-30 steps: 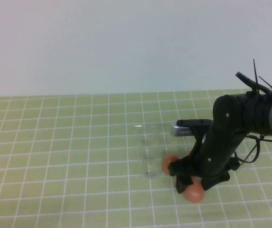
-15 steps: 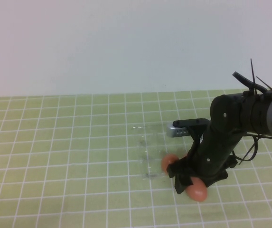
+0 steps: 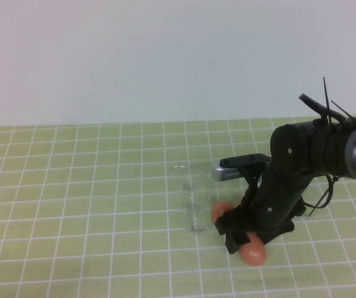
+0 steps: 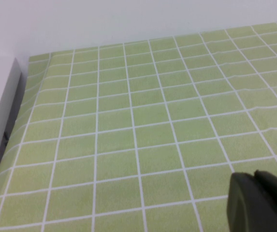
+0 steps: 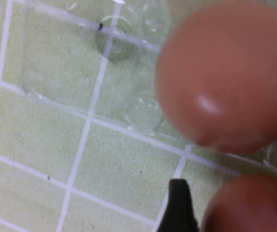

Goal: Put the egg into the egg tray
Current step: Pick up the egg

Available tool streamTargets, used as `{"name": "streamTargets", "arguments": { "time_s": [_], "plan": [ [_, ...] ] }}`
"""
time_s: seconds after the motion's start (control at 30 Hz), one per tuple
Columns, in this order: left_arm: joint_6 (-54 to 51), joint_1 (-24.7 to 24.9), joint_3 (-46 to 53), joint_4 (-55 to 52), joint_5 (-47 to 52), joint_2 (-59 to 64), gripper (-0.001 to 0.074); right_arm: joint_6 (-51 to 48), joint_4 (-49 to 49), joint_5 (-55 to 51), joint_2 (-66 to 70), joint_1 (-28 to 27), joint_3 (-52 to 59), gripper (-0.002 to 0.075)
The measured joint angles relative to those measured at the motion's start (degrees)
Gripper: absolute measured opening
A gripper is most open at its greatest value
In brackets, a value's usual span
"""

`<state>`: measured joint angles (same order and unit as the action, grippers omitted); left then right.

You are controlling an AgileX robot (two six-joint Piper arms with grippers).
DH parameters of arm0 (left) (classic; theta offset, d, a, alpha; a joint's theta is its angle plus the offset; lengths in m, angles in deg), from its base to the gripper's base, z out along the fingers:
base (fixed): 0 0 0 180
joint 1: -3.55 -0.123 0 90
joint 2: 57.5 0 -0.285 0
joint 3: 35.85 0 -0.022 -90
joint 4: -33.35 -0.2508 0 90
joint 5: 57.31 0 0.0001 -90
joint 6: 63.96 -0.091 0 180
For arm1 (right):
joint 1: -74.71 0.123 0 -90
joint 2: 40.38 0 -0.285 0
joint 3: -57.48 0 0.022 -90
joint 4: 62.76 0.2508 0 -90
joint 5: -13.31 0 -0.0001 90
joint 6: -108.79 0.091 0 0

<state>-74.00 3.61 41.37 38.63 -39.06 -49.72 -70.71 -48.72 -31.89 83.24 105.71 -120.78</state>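
Note:
The clear egg tray [image 3: 190,197] lies on the green grid mat, barely showing but for its glints. One orange-brown egg [image 3: 222,212] sits at the tray's right edge; in the right wrist view it [image 5: 225,72] rests in a cup of the tray [image 5: 75,72]. My right gripper [image 3: 242,244] is just in front of the tray's right end, open at a second egg [image 3: 253,254], which sits beside one black fingertip [image 5: 179,208] in the right wrist view [image 5: 254,208]. The other finger is out of frame. My left gripper [image 4: 261,193] is shut and empty over bare mat.
The green grid mat [image 3: 72,205] covers the table up to a pale wall behind. The right arm's dark body and cables [image 3: 302,167] stand over the right side. A grey table edge [image 4: 5,125] shows in the left wrist view.
My right arm has shifted a little to the left, towards the tray, with the egg at its fingertips. The egg at the tray's edge has not moved.

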Motion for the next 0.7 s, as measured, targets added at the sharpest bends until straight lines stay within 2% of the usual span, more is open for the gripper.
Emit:
{"name": "streamTargets", "arguments": {
  "time_s": [0.17, 0.4, 0.7],
  "plan": [
    [0.0, 0.0, 0.0, 0.0, 0.0, 0.0, -0.0002, 0.0, 0.0, 0.09, 0.0, 0.0, -0.08, 0.05],
    [0.0, 0.0, 0.0, 0.0, 0.0, 0.0, -0.0002, -1.47, -0.09, 0.09, 0.09, 0.0, -0.21, 0.0387],
    [0.0, 0.0, 0.0, 0.0, 0.0, 0.0, -0.0002, -4.04, -0.09, -1.15, 0.09, 0.0, -0.34, 0.0358]
  ]
}}
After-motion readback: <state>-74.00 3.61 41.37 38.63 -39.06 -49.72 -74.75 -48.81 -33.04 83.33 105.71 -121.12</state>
